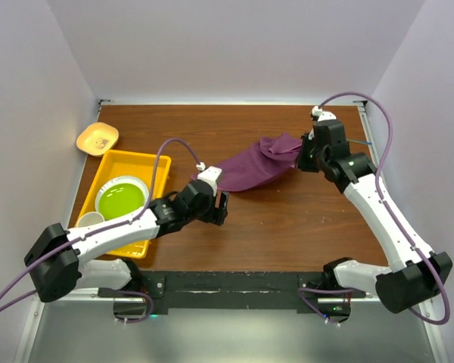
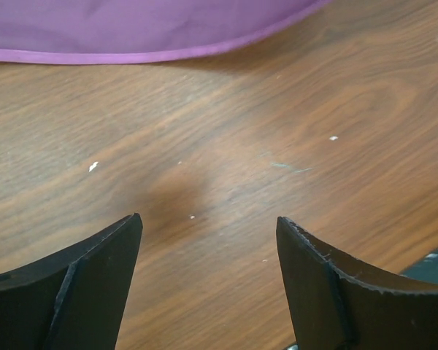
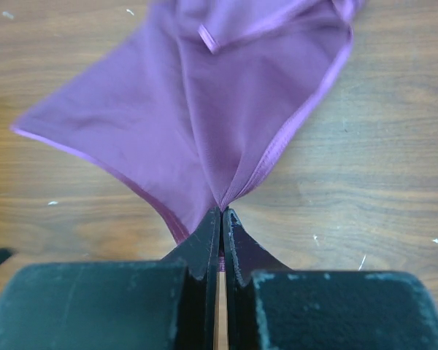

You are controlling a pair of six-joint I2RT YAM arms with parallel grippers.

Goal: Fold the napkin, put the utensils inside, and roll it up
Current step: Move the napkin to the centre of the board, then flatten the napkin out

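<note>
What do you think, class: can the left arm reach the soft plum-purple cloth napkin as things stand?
Probably yes. The left gripper hangs open over the bare brown wooden table, and the purple cloth napkin lies just ahead with nothing between. The right gripper pinches only its far corner.

Napkin cropped at left wrist view's top, corner hidden between right jaws

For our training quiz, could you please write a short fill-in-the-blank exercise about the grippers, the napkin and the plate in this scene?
1. The right gripper is ____ on the napkin.
2. The left gripper is ____ and holds nothing, above the table.
3. The green plate lies in the ____ tray.
Missing words: shut; open; yellow.
</note>
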